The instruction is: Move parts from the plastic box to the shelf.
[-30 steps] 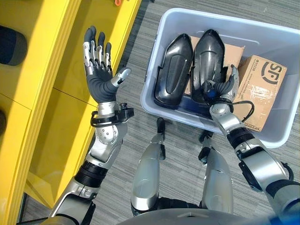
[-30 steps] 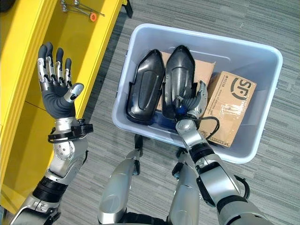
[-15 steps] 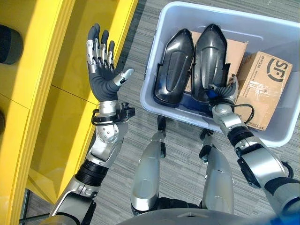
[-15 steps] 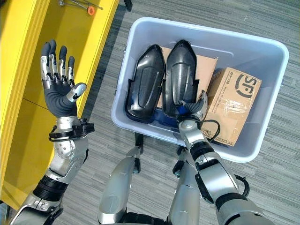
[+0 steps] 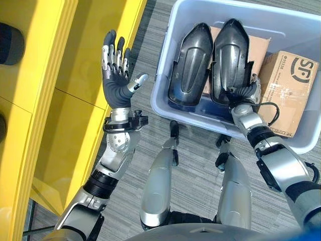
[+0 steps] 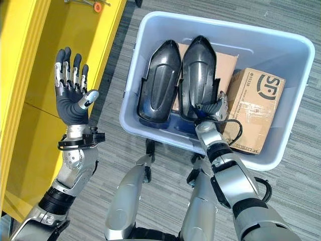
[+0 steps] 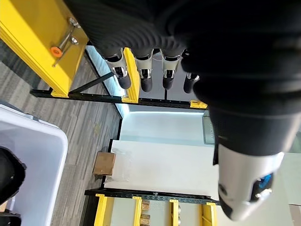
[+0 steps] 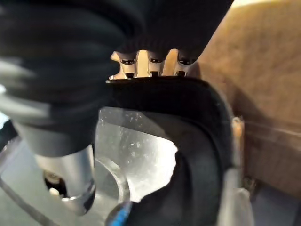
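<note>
Reaching into the plastic box (image 6: 281,150), our right hand (image 6: 214,109) holds its fingers (image 8: 151,62) open at the near rim of a black part (image 6: 199,75). We judge that shell stiff, light and slick, best gripped by this edge; our left hand (image 6: 71,95) hangs spread and empty beside the shelf (image 6: 30,65).

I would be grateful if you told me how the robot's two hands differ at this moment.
The left hand is raised beside the yellow shelf with fingers straight, open and empty. The right hand is down inside the plastic box, its fingers still open at the near rim of a black part. The left touches nothing; the right has yet to grip that part. Both have silver fingers with dark tips.
</note>
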